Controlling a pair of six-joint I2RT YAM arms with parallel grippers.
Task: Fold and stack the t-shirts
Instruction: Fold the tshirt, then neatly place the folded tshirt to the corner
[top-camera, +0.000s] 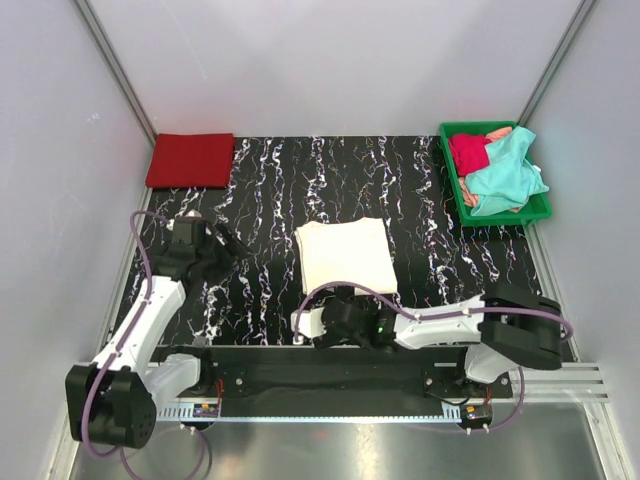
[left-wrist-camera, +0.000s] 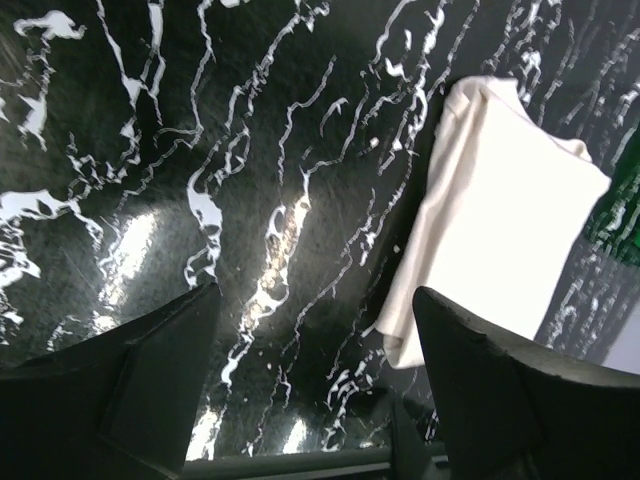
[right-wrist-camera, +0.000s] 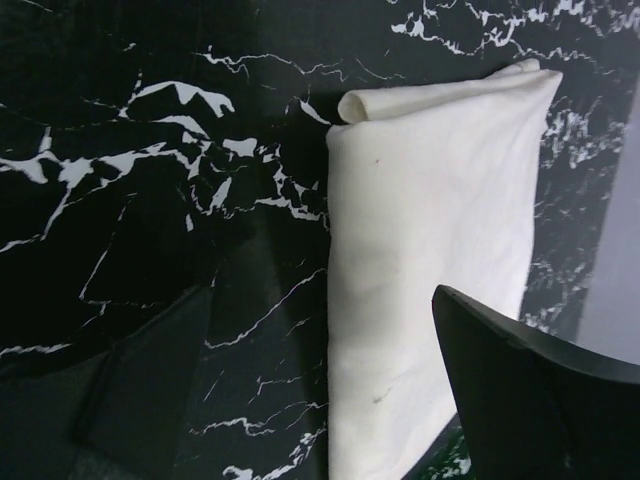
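Just beyond right pincer (top-camera: 306, 324) — folded cream-white t-shirt (top-camera: 346, 257) | right pincer released, empty | left pincer (top-camera: 228, 243) released, well apart

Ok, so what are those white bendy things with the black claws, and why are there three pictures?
Those are two robot arms, each ending in a claw called a gripper. The big picture looks down from above onto a black marbled table. The other two come from small cameras on the wrists: the left gripper and right gripper show as dark fingers at the bottom. On the table lie a folded cream-white t-shirt, a folded red t-shirt at the far left corner, and a green tray holding a crumpled teal t-shirt and crimson t-shirt. Both grippers are open, holding nothing.
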